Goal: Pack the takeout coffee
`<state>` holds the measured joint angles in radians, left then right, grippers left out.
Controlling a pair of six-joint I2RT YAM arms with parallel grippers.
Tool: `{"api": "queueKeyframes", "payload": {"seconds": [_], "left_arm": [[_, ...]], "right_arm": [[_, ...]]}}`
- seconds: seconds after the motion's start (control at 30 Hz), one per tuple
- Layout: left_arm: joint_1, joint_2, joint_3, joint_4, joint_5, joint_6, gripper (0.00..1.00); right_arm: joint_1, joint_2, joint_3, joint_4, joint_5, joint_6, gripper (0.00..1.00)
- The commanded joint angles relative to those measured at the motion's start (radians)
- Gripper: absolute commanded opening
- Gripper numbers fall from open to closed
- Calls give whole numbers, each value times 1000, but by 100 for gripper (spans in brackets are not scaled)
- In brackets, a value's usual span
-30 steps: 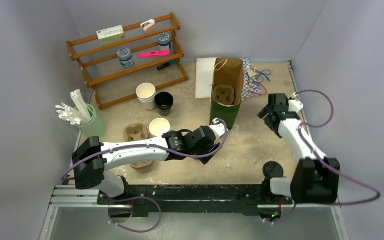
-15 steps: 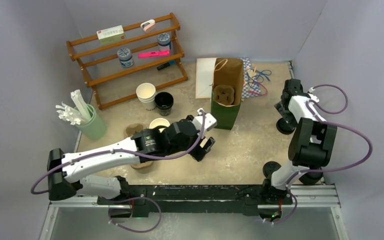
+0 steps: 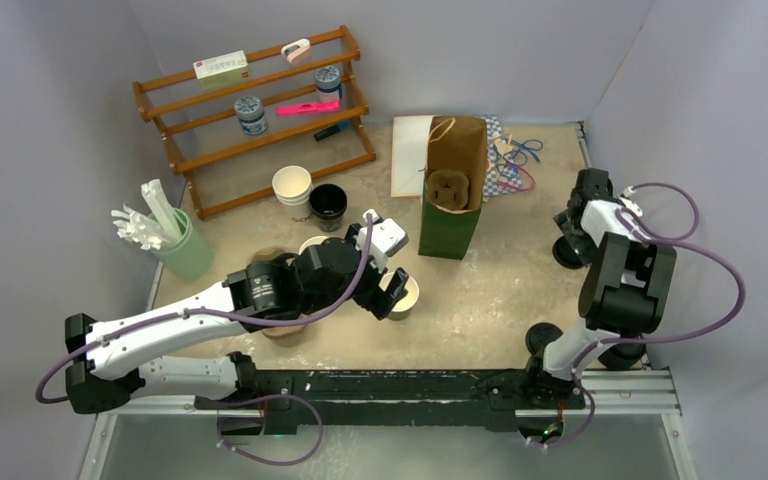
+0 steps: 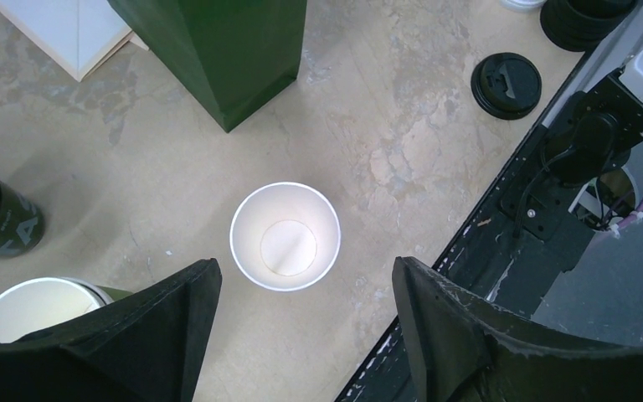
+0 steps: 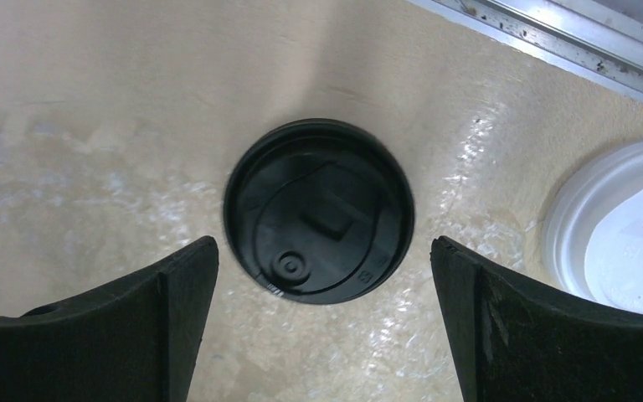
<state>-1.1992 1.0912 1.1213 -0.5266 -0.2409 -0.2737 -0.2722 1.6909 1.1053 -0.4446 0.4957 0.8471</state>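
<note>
coffee cup (image 4: 285, 236) stood open and lidless on the table (image 3: 500, 300), directly under the left gripper (image 4: 306, 263). that gripper's fingers were spread wide, one on each side of the cup, touching nothing. the black lid (image 5: 318, 222) lay flat on the table well apart, near the right edge, under the right gripper (image 5: 322, 243), likewise spread wide and empty. packing was judged barely begun: lid not fitted, cup not in the bag (image 3: 450, 225).

likely faults, by size:
- bag: tall, narrow and probably light, so a cup lowered off-centre could catch its rim or tip it.
- cup: thin paper, so a hard or skewed pinch could dent it or knock it over.
- lid: thin and flat on the table, so the fingers could skid across it or flick it away. pressed on askew, it would not seat.

count, from the top view unless noted:
- one shelf (image 3: 260, 143)
- one bag
- one holder (image 3: 188, 255) of straws
- two carriers: a bagged carrier (image 3: 448, 188) and a table carrier (image 3: 268, 262) partly under the left arm
- four cups: the coffee cup, a white cup (image 3: 292, 183), a black cup (image 3: 327, 203) and a hidden cup (image 3: 312, 243) half behind the left arm
- two single black lids, the second lid (image 3: 543, 337) lying by the right arm's base, plus a black stack beside that arm
- one white lid (image 5: 624, 226), right wrist view, just beside the black one
</note>
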Motion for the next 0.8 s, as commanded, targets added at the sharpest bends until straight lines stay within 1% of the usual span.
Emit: {"api": "queueKeyframes", "payload": {"seconds": [0.0,0.27,0.53,0.67,0.77], "left_arm": [[0,-4,26,-15,-53,-12,78],[0,21,31,-19,-59,-53,77],[0,23,40,-45,-77,-73,76],[0,21,45,-57,-86,-72,76],[0,25,51,-64,-89,-67,76]], "right_arm": [[-66,-16,-45,81,-84,-17,99],[-76,29,-50,119,-125,-17,98],[-76,33,-46,121,-127,0,90],[-77,38,-32,95,-118,5,86],[-76,12,-32,84,-106,8,84]]}}
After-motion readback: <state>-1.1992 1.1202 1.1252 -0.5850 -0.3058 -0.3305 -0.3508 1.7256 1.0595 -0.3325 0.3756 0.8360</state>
